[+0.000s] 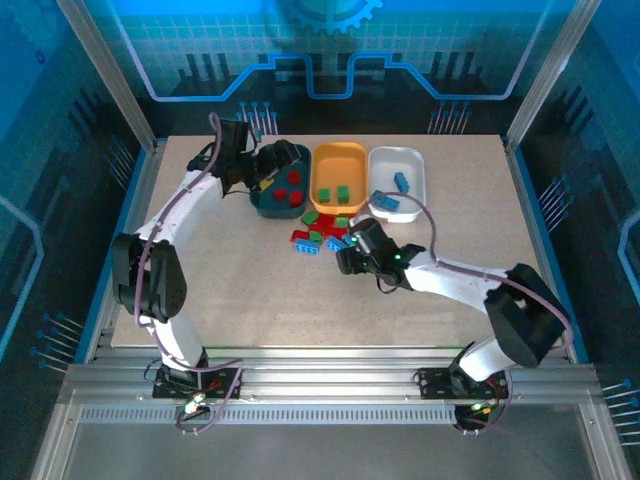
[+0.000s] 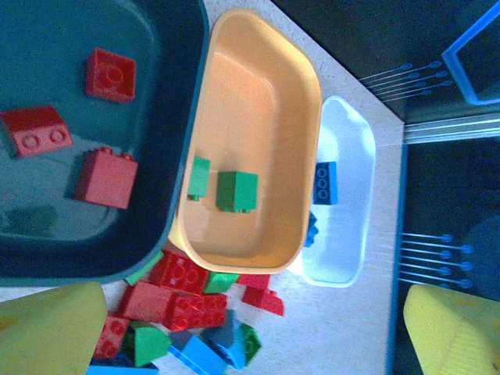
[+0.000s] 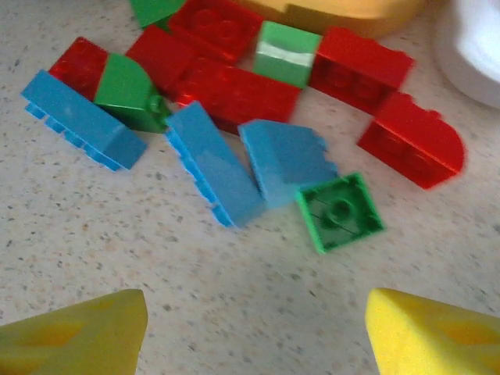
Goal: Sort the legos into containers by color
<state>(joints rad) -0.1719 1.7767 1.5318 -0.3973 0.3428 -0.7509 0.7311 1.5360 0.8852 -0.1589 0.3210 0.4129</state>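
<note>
Three containers stand in a row: a dark teal tray [image 2: 156,47] with three red legos [image 2: 105,178], an orange tray [image 2: 250,101] with two green legos [image 2: 237,191], and a white tray [image 2: 348,234] with blue legos [image 2: 326,183]. In front of them lies a loose pile [image 1: 315,238] of red, green and blue bricks. My left gripper [image 1: 272,172] hangs over the teal tray, wide open [image 2: 254,336] and holding nothing. My right gripper [image 3: 258,336] is open low over bare tabletop just short of the pile, nearest an upturned green brick [image 3: 340,211] and two blue bricks [image 3: 215,164].
A red sloped brick [image 3: 412,141] lies at the pile's right, close to the white tray's corner [image 3: 476,47]. The speckled table [image 1: 300,310] stretches bare toward the arm bases. Metal frame posts [image 1: 110,70] and blue walls border the table.
</note>
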